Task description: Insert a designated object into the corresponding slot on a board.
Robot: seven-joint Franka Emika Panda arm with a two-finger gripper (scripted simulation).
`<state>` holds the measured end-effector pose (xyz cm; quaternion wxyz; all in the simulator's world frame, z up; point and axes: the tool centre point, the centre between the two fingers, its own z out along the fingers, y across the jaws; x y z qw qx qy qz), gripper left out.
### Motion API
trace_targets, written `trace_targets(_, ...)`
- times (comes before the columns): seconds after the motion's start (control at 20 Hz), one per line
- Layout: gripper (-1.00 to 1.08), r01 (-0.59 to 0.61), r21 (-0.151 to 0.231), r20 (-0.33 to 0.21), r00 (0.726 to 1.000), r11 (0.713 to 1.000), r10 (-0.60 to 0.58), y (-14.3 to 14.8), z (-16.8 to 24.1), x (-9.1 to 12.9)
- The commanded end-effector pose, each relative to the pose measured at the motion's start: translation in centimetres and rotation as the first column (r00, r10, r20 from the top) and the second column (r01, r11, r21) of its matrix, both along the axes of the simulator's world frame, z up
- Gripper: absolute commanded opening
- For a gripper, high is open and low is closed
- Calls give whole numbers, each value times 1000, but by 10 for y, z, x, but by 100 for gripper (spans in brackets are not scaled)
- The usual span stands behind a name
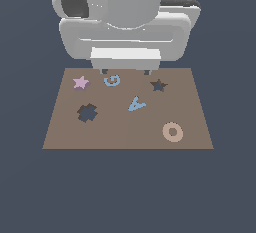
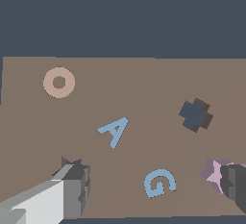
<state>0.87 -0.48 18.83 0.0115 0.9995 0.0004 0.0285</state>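
Gripper (image 2: 153, 192) hangs over the board (image 1: 125, 132) w/ fingers spread wide, nothing between them; 1 blue G (image 2: 159, 183) lies between the fingertips. 1 pink star (image 1: 80, 82) sits beside the G, on the exterior view's left. 1 star slot (image 1: 158, 85) on the G's other side. Nearer the board's middle: 1 blue A (image 1: 136, 104), 1 cross cutout (image 1: 87, 112); 1 tan ring (image 1: 173, 132) well apart from the G.

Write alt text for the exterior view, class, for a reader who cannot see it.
A white robot arm's hand hangs open over the far edge of a brown board, holding nothing. On the board lie a pink star, blue letters G and A, and a tan ring, beside dark star-shaped and cross-shaped cutouts.
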Motion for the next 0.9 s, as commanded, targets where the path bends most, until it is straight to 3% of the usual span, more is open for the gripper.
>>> trace_targets(0.0,100,0,0,0,1000,1000,0,0,0,0)
trace_targets(0.35,100,57,3,-7,998,998,-57,-24,-18,-6)
trace_targets(0.6,100,165,9,-20,986,986,-164,-68,-53,-21)
trace_targets(0.85,100,298,15,-39,954,955,-297,-120,-98,-48)
